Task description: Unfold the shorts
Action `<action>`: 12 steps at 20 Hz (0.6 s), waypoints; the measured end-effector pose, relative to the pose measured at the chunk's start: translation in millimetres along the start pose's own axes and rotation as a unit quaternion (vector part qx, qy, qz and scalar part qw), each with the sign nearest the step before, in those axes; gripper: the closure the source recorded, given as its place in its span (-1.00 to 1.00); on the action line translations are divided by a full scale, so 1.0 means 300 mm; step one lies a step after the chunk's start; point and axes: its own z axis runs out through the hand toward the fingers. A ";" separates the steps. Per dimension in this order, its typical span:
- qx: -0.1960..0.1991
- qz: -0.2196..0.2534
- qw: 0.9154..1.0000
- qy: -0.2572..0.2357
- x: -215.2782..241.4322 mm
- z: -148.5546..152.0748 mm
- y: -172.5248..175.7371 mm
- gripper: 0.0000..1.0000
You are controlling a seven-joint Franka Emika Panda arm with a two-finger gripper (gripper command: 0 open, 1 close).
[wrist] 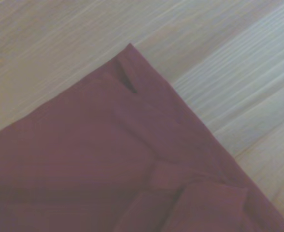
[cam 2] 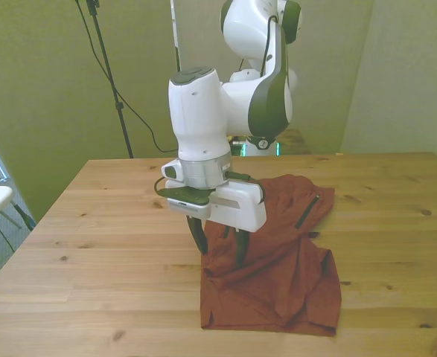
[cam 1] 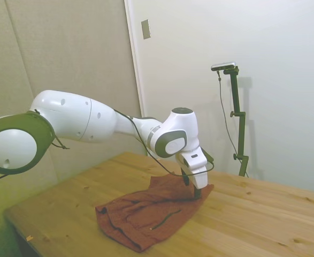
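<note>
1. Rust-brown fabric, the shorts [cam 2: 278,275], lies rumpled and folded over on itself on the wooden surface [cam 2: 91,245], toward the far edge in the front view and a little to the front view's right of the middle.
2. One thin dark pocket line shows on the upper layer in the front view, running at a slant near the garment's far right corner; another shows in the side view [cam 1: 165,219] on the part nearest that camera.
3. From the wrist camera, a pointed corner of the cloth [wrist: 132,63] sits flat on pale wood, with a small dark slit just inside the corner and thicker folds further in; the picture is soft.
4. The tool [cam 2: 219,249] points straight down over the garment's edge on the front view's left, its two dark fingers [cam 2: 198,236] spread apart, with the tips low at the cloth.
5. Whether those tips actually touch the fabric I cannot tell; nothing is pinched between them.
6. The white arm [cam 1: 92,120] stretches low over the surface, wrist bent downward, a black cable looping along it.
7. Bare wood surrounds the garment on every side.
</note>
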 end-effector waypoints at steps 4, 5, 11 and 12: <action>-0.005 0.002 1.000 -0.001 0.015 0.023 -0.005 1.00; -0.007 0.002 1.000 -0.001 0.019 0.031 -0.006 1.00; -0.013 0.003 1.000 -0.003 0.028 0.062 -0.012 1.00; -0.014 0.002 1.000 -0.003 0.028 0.064 -0.012 1.00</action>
